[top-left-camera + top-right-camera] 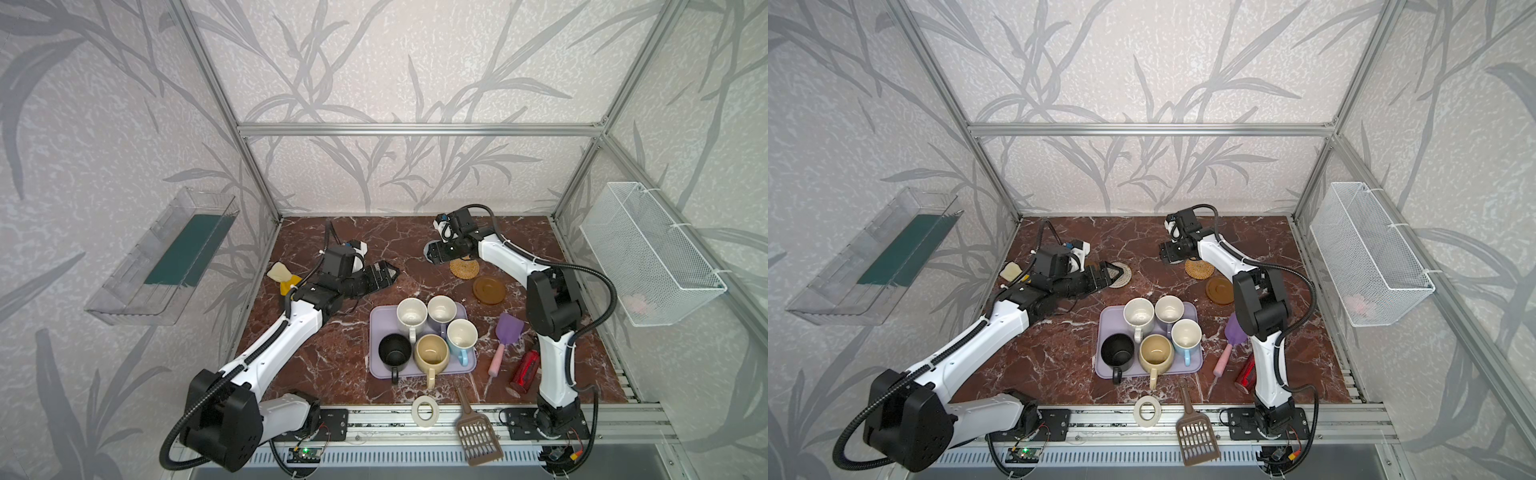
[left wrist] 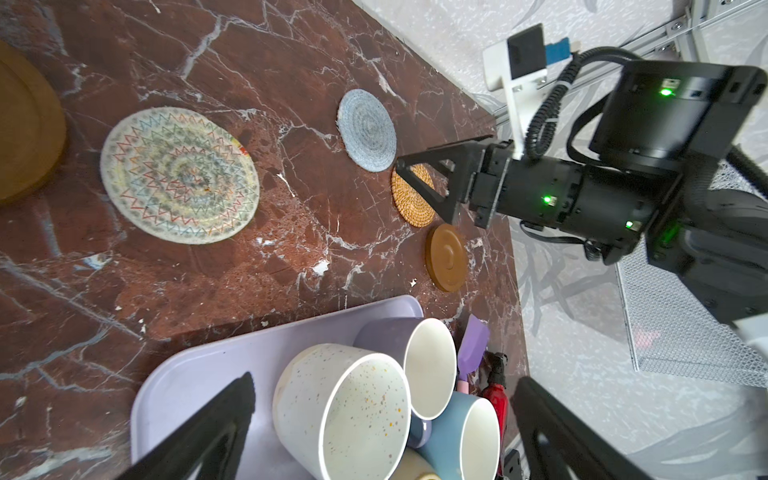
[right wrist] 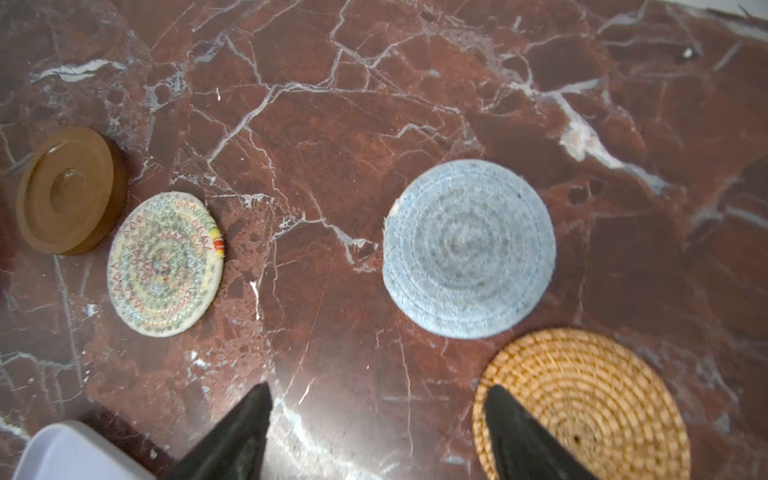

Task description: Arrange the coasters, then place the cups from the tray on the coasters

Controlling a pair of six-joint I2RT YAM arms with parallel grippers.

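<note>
Evidently the coaster-arranging step is at or near its end; cup transfer not yet begun. Five coasters lie flat in a loose row across the far part of the table (image 1: 332,374). From the left arm's side to the right arm's: wooden coaster (image 3: 70,189), just beside the woven white coaster (image 3: 164,264). Well apart from these lies the grey-blue coaster (image 3: 469,249), w/ the rattan coaster (image 1: 464,268) close beside it (a thin strip of table shows btw. them in the right wrist view) and the second wooden coaster (image 1: 489,289) near that.

Tray (image 1: 380,320) sits nearer the front, approx. centre, holding all five cups upright and packed close: white speckled cup (image 1: 411,316), lavender cup (image 1: 441,309), light blue cup (image 1: 462,337), cream-yellow cup (image 1: 432,354), black cup (image 1: 395,352). Handles that show point toward the front.

Left gripper (image 1: 390,273): jaws spread wide, empty, poised over the woven white coaster. Its wrist view looks toward the tray, white speckled cup nearest.

Right gripper (image 3: 376,388): jaws apart, nothing btw. them, above the table by the rattan and grey-blue coasters. One finger overlaps the rattan coaster in its wrist view; contact cannot be told.

Judgement: the three coasters on the R side look tightly spaced for handled mugs. Next move prob. calls for a small nudge to widen that spacing. If the spacing is accepted, an arm swings to the tray, jaws open, to take a cup by rim or handle w/o knocking its neighbours.
</note>
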